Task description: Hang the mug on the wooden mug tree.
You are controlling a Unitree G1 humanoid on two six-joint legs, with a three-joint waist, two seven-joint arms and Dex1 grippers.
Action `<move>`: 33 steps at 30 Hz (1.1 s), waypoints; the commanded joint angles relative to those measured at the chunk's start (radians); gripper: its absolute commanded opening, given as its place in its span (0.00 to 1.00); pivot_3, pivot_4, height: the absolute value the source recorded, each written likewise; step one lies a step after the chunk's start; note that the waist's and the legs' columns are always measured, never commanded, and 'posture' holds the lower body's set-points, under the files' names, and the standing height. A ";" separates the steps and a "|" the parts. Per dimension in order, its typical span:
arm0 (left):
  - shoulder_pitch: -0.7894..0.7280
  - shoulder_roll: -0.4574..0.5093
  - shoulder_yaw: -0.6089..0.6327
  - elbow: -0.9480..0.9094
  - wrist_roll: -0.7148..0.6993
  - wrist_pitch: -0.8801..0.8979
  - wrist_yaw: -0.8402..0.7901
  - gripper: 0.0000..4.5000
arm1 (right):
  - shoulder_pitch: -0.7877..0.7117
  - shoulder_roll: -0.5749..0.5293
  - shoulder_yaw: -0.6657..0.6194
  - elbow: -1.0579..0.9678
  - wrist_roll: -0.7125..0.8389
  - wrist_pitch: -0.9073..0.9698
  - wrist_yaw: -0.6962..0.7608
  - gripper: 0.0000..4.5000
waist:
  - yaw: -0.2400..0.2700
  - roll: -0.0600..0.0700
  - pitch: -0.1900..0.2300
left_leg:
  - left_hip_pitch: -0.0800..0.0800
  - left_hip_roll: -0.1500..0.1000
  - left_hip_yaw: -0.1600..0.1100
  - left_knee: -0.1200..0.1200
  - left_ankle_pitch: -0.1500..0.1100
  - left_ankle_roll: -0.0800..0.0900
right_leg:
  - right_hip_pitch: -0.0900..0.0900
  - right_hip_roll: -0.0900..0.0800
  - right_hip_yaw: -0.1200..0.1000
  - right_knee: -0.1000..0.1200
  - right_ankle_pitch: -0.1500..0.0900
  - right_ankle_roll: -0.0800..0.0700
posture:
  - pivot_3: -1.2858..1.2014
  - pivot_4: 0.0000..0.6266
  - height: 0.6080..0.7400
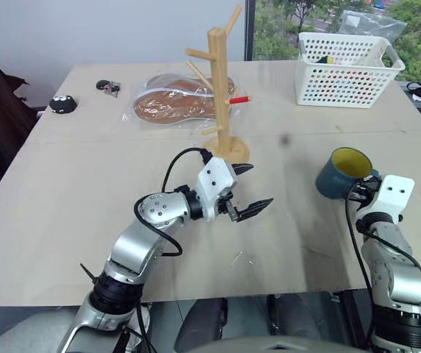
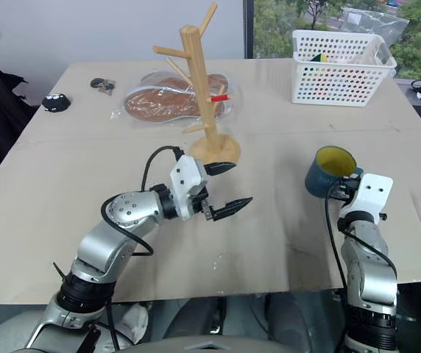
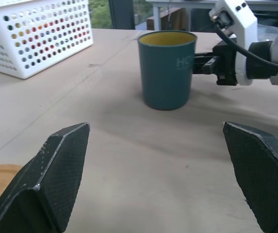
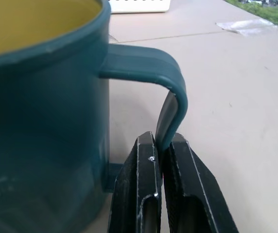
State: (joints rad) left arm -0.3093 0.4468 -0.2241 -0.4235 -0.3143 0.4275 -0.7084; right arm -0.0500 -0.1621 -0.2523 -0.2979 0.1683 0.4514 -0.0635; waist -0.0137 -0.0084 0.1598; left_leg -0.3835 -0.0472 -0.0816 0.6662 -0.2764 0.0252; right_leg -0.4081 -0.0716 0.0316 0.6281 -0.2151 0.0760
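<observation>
Pinching mug (image 4: 42, 121) handle: right claw (image 4: 164, 160) | left claw (image 1: 246, 193) spread, empty | handle's foot hidden

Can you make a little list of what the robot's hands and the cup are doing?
mug: upright on the table, blue outside, yellow inside
right gripper: shut on the mug's handle
left gripper: open, holding nothing, between the mug tree and the mug
mug tree: standing mid-table, pegs bare
white basket: far side of the table, behind the mug
</observation>
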 commanded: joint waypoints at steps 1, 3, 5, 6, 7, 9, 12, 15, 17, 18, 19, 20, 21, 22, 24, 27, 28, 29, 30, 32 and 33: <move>0.025 -0.032 0.061 -0.041 -0.035 -0.035 0.031 1.00 | -0.037 -0.083 0.000 -0.001 0.015 -0.042 0.111 0.01 | 0.000 0.000 0.000 | 0.000 0.000 0.000 0.000 0.000 0.000 | 0.000 0.000 0.000 0.000 0.000 0.000 | 0.52 0.24 1.00; 0.069 -0.059 0.105 -0.052 -0.070 -0.071 0.038 1.00 | -0.093 -0.190 0.027 -0.003 0.047 -0.054 0.265 0.01 | -0.003 0.001 0.001 | 0.000 0.000 0.002 0.000 0.000 0.000 | 0.000 0.000 0.002 0.000 0.000 0.000 | 0.52 0.24 1.00; 0.126 -0.090 0.151 -0.092 -0.130 -0.110 0.034 1.00 | -0.171 -0.310 0.062 -0.001 0.098 -0.048 0.449 0.01 | -0.011 0.003 0.002 | 0.001 0.000 0.004 0.000 0.000 0.000 | 0.000 0.000 0.003 0.000 0.000 0.000 | 0.52 0.24 1.00; 0.151 -0.108 0.170 -0.113 -0.158 -0.122 0.041 1.00 | -0.213 -0.370 0.084 0.007 0.119 -0.042 0.537 0.01 | -0.019 0.004 0.003 | 0.001 0.000 0.005 0.000 0.000 0.001 | -0.001 0.000 0.005 0.000 0.000 0.000 | 0.52 0.24 1.00; 0.175 -0.126 0.190 -0.132 -0.180 -0.137 0.049 1.00 | -0.269 -0.427 0.107 0.024 0.142 -0.020 0.618 0.01 | -0.019 0.003 0.002 | 0.001 0.001 0.006 0.000 -0.001 0.002 | -0.001 0.000 0.005 0.000 0.000 0.000 | 0.52 0.24 1.00; 0.209 -0.145 0.213 -0.157 -0.182 -0.166 0.070 1.00 | -0.390 -0.521 0.165 0.073 0.145 0.012 0.738 0.01 | -0.020 0.003 0.002 | 0.001 0.002 0.004 0.000 -0.001 0.002 | 0.000 0.000 0.003 0.000 0.000 0.000 | 0.52 0.24 1.00; 0.237 -0.183 0.253 -0.177 -0.180 -0.203 0.131 1.00 | -0.604 -0.593 0.268 0.174 0.128 0.002 0.914 0.01 | -0.017 0.002 0.002 | 0.001 0.002 0.002 0.000 -0.002 0.004 | 0.001 0.000 0.001 0.000 0.000 0.000 | 0.52 0.24 1.00; 0.267 -0.206 0.263 -0.206 -0.147 -0.254 0.172 1.00 | -0.837 -0.598 0.406 0.348 0.048 -0.105 1.095 0.01 | -0.008 0.001 0.002 | 0.000 0.001 0.001 0.001 -0.002 0.003 | 0.000 -0.001 0.000 -0.001 0.000 0.000 | 0.52 0.24 1.00; 0.282 -0.220 0.255 -0.224 -0.126 -0.279 0.200 1.00 | -0.955 -0.568 0.465 0.482 -0.007 -0.209 1.158 0.01 | -0.005 0.001 0.002 | -0.001 0.001 0.003 0.001 -0.001 0.001 | 0.000 -0.001 0.002 -0.002 0.000 0.000 | 0.52 0.24 1.00; 0.287 -0.227 0.251 -0.233 -0.117 -0.289 0.217 1.00 | -1.001 -0.550 0.481 0.544 -0.025 -0.251 1.181 0.01 | -0.002 0.001 0.002 | -0.001 0.001 0.003 0.001 -0.001 0.001 | 0.000 -0.001 0.002 -0.002 0.000 0.000 | 0.52 0.24 1.00; 0.293 -0.235 0.248 -0.242 -0.107 -0.297 0.234 1.00 | -1.040 -0.535 0.494 0.597 -0.038 -0.284 1.204 0.01 | 0.001 0.001 0.002 | -0.001 0.001 0.003 0.001 -0.001 0.001 | -0.001 -0.001 0.001 -0.002 0.000 0.000 | 0.52 0.24 1.00; 0.297 -0.243 0.246 -0.249 -0.092 -0.306 0.254 1.00 | -1.075 -0.521 0.504 0.649 -0.052 -0.322 1.227 0.01 | 0.004 0.000 0.002 | -0.002 0.001 0.002 0.000 0.000 0.001 | -0.001 -0.001 0.001 -0.002 0.000 0.000 | 0.52 0.24 1.00; 0.300 -0.249 0.243 -0.254 -0.078 -0.314 0.269 1.00 | -1.101 -0.509 0.510 0.691 -0.065 -0.354 1.243 0.01 | 0.005 0.000 0.002 | -0.003 0.001 0.000 0.000 0.000 0.000 | -0.002 -0.001 0.000 -0.002 0.000 0.000 | 0.52 0.24 1.00; 0.302 -0.253 0.238 -0.257 -0.062 -0.322 0.281 1.00 | -1.130 -0.495 0.515 0.739 -0.079 -0.385 1.252 0.01 | 0.007 0.000 0.002 | -0.003 0.001 0.000 0.000 0.000 0.000 | -0.002 -0.002 -0.001 -0.002 0.000 0.000 | 0.52 0.24 1.00; 0.310 -0.266 0.231 -0.267 -0.039 -0.335 0.311 1.00 | -1.202 -0.453 0.527 0.840 -0.103 -0.451 1.275 0.01 | 0.005 0.001 0.002 | -0.004 0.000 -0.001 0.000 0.000 0.000 | -0.003 -0.003 -0.002 -0.002 0.001 0.000 | 0.52 0.24 1.00; 0.316 -0.279 0.220 -0.279 -0.020 -0.341 0.342 1.00 | -1.286 -0.397 0.539 0.964 -0.136 -0.529 1.300 0.01 | -0.001 0.001 0.002 | -0.007 -0.001 0.000 0.001 0.000 0.000 | -0.006 -0.003 0.000 -0.001 0.001 -0.001 | 0.52 0.24 1.00; 0.319 -0.281 0.213 -0.283 -0.015 -0.341 0.348 1.00 | -1.303 -0.385 0.540 0.999 -0.147 -0.555 1.305 0.01 | -0.001 0.001 0.002 | -0.007 0.000 0.000 0.001 0.000 0.000 | -0.007 -0.003 -0.001 -0.001 0.001 -0.001 | 0.52 0.24 1.00; 0.319 -0.282 0.209 -0.284 -0.012 -0.341 0.351 1.00 | -1.316 -0.376 0.540 1.028 -0.155 -0.576 1.309 0.01 | -0.001 0.001 0.002 | -0.007 0.000 -0.001 0.000 0.000 0.000 | -0.007 -0.003 -0.001 -0.001 0.001 -0.001 | 0.52 0.24 1.00; 0.327 -0.285 0.200 -0.287 -0.006 -0.345 0.356 1.00 | -1.334 -0.363 0.540 1.058 -0.163 -0.593 1.312 0.01 | -0.001 0.001 0.002 | -0.008 0.000 -0.001 0.000 0.000 0.000 | -0.008 -0.003 -0.002 -0.001 0.001 -0.001 | 0.52 0.24 1.00; 0.335 -0.287 0.189 -0.290 0.001 -0.350 0.365 1.00 | -1.365 -0.342 0.537 1.112 -0.178 -0.623 1.315 0.01 | 0.000 0.001 0.002 | -0.008 0.000 -0.001 -0.001 0.000 0.000 | -0.008 -0.003 -0.002 -0.001 0.001 -0.001 | 0.52 0.24 1.00; 0.338 -0.289 0.185 -0.290 0.004 -0.352 0.369 1.00 | -1.380 -0.333 0.539 1.136 -0.188 -0.639 1.316 0.01 | 0.000 0.001 0.002 | -0.008 0.000 -0.002 -0.001 0.000 0.000 | -0.008 -0.003 -0.002 -0.002 0.001 -0.001 | 0.52 0.24 1.00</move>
State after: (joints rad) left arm 0.0241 0.1635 -0.0220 -0.6597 -0.3189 0.0997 -0.3498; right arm -1.3813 -0.4972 0.3025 0.8205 -0.0086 -0.1489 1.2476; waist -0.0134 -0.0074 0.1620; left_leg -0.3921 -0.0475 -0.0830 0.6657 -0.2766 0.0248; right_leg -0.4163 -0.0748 0.0294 0.6265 -0.2144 0.0752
